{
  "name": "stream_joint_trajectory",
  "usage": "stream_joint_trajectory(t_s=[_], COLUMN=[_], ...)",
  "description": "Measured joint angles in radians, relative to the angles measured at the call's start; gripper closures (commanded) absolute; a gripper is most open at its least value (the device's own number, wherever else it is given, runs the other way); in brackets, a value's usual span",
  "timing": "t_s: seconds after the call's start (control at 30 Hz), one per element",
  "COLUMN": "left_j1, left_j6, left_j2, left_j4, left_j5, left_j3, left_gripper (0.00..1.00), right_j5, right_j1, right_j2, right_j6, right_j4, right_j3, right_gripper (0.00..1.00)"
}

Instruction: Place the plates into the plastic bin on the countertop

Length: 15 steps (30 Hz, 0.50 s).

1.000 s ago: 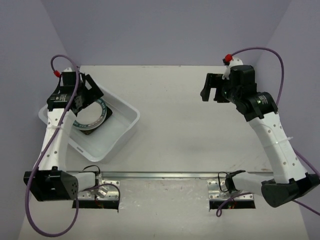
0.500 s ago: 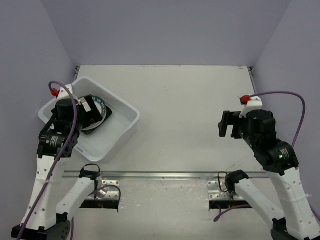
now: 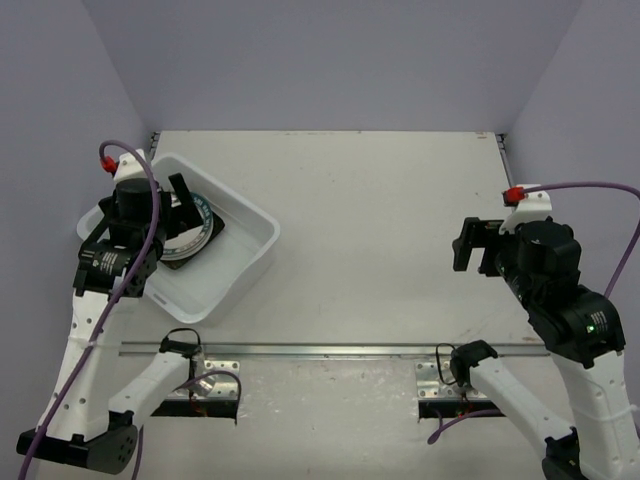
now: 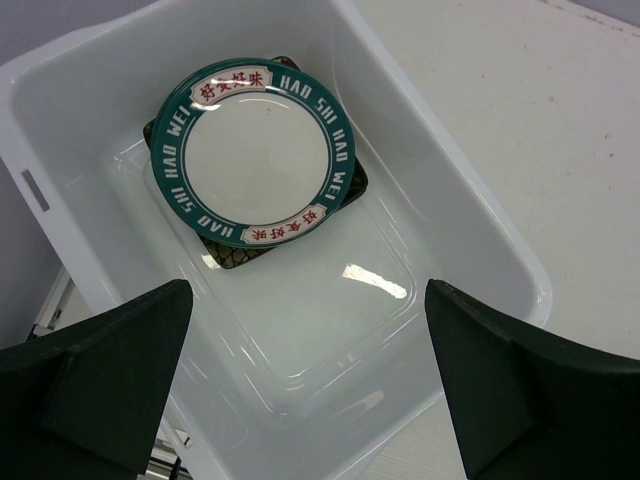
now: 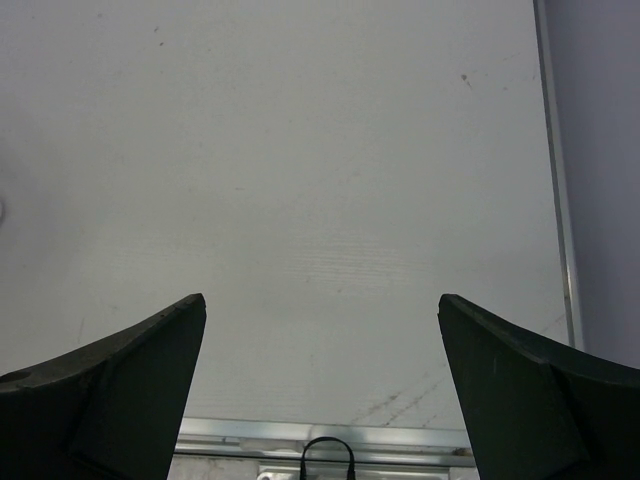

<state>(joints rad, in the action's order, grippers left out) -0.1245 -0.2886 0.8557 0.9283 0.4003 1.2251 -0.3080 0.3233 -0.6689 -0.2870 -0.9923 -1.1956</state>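
A round plate [image 4: 256, 150] lies on a dark square plate [image 4: 228, 256] inside the white bin [image 4: 400, 170]. The left gripper [image 4: 310, 300] is spread wide above it.

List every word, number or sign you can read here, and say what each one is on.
"HAO SHI HAO WEI": white letters on the teal rim of the round plate lying in the bin, printed twice around the rim.
Red Chinese characters: in two white panels on the same rim, too small to read for certain.
Top view: the rim lettering is too blurred to read.
Right wrist view: no text.

plates [image 4: 257, 150] stacked in plastic bin [image 4: 450, 220], countertop [image 3: 400, 220] left
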Motion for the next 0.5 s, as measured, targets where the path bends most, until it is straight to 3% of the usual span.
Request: stream_joint_trajectory(t_s=[0.5], left_j1=[-0.035], left_j6=[-0.001], left_j2=[-0.007], left_j4=[0.012], left_j5=[0.068], left_j3=[0.003], left_gripper=[0.00], right_j5=[-0.033], right_j1=[0.000], right_j2=[0.001], right_j6=[-0.008], right_j4=[-0.009], right_j3=[-0.020], right_gripper=[0.01])
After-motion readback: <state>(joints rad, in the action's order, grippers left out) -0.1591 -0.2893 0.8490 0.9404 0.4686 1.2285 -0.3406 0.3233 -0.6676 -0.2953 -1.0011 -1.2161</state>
